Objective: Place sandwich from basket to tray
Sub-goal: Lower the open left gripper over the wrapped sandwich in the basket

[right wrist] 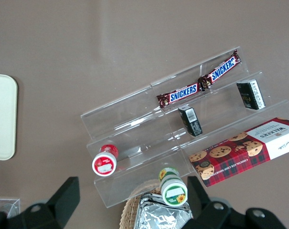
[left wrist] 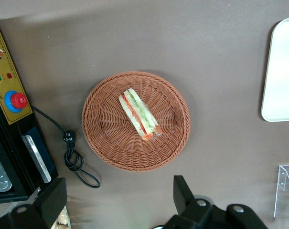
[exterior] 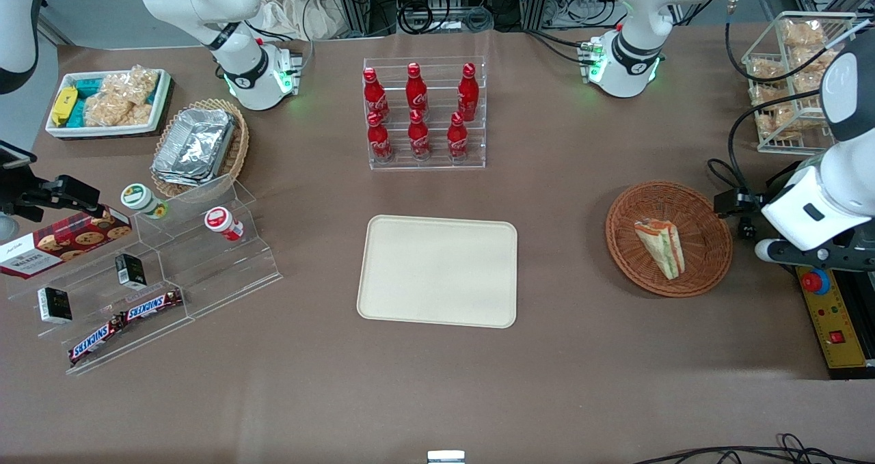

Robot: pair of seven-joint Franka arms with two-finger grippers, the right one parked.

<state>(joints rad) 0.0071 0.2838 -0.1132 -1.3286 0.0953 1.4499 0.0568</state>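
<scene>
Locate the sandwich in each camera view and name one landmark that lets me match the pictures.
Front view: the sandwich lies in the basket, toward the working arm's end of the table.
Left wrist view: the sandwich lies in the basket; the open tool hovers above the table beside it.
Right wrist view: not in it.
Shared landmark: the tray.

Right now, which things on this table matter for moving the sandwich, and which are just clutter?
Job:
sandwich, lying in the basket
tray, nothing on it
gripper, open, hovering above the basket

Clutter:
cola bottles in their rack
foil containers
Snickers bars
cookie box
snack bags
</scene>
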